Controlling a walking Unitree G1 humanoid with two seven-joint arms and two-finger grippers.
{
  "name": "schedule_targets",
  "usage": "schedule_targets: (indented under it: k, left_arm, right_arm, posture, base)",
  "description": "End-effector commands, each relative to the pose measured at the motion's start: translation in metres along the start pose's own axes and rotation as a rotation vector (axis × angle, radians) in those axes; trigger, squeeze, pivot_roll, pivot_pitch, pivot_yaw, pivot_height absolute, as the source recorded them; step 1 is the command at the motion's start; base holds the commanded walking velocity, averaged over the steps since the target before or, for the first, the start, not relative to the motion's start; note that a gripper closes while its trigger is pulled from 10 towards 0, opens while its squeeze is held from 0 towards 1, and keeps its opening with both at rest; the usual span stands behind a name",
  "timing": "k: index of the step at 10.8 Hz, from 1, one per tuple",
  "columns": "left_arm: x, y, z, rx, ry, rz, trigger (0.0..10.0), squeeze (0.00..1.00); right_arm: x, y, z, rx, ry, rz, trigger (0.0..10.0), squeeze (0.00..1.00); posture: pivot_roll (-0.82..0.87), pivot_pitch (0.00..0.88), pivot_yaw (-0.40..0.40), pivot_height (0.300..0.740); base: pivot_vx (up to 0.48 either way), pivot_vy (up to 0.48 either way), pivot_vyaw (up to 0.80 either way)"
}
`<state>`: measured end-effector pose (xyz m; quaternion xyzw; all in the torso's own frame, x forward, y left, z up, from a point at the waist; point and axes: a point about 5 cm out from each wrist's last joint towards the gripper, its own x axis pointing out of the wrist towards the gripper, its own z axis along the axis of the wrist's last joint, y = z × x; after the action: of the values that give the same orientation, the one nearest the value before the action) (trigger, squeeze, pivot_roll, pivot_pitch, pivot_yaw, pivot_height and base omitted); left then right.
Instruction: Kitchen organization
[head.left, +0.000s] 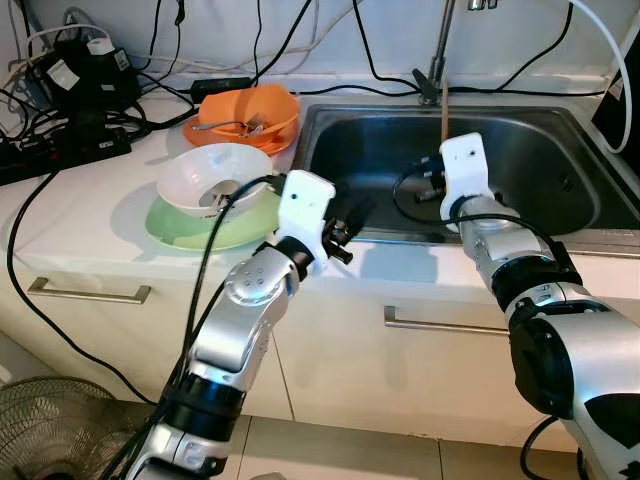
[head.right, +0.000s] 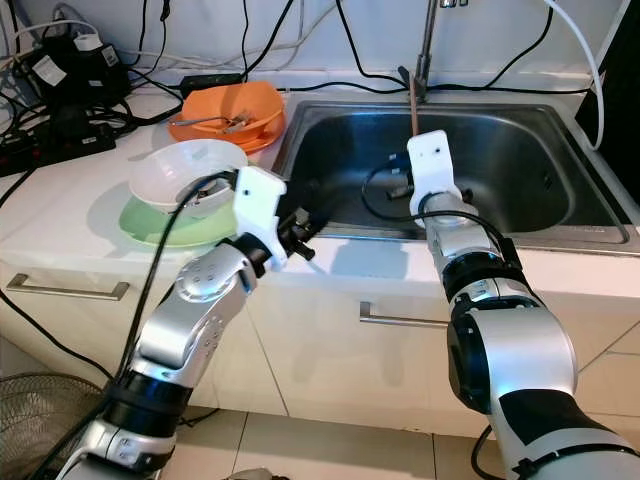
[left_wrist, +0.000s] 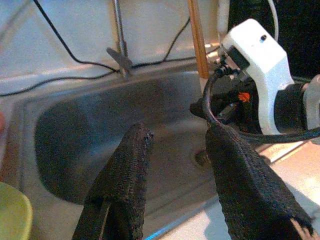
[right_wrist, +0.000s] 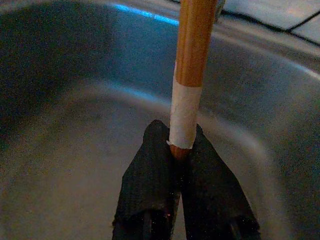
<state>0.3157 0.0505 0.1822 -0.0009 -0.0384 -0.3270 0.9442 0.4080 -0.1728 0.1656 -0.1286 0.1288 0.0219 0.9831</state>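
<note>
**Chopstick pinched over the sink**

We see the right gripper (right_wrist: 175, 150) inside the steel sink (head.left: 520, 150), its fingers (right_wrist: 150, 165) pressed on the lower end of a wooden chopstick (right_wrist: 192, 60), which rises upright from between the fingertips. The left gripper (left_wrist: 177, 150) hovers at the sink's front rim, fingers (left_wrist: 125, 175) spread with nothing between them, pointing toward the right wrist.

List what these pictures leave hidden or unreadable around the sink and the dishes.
- Right claw: head views hide its fingers behind the white wrist housing.
- Wooden stick: top end cut off by the right wrist view's edge.
- Orange bowl: utensils inside too small to identify.
- White bowl: contents partly hidden by a cable.
</note>
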Motion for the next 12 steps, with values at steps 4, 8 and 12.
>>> schedule_targets:
  k: [4, 8, 12]
  left_arm:
    - [0.002, -0.012, -0.017, -0.008, 0.128, -0.077, 10.0, 0.00]
    - [0.005, -0.013, -0.021, -0.021, 0.141, -0.070, 10.0, 0.00]
    - [0.005, -0.013, -0.021, -0.021, 0.141, -0.070, 10.0, 0.00]
  right_arm:
    - [0.001, 0.007, -0.002, 0.002, 0.039, 0.020, 10.0, 0.00]
    - [0.001, 0.009, -0.003, 0.007, 0.044, 0.024, 10.0, 0.00]
    - [0.001, 0.009, -0.003, 0.007, 0.044, 0.024, 10.0, 0.00]
  posture:
    - [0.13, 0.000, 0.056, 0.740]
    - [0.14, 0.000, 0.056, 0.740]
    - [0.14, 0.000, 0.056, 0.740]
  base:
    - [0.000, 0.000, 0.00]
    - [0.000, 0.000, 0.00]
    - [0.000, 0.000, 0.00]
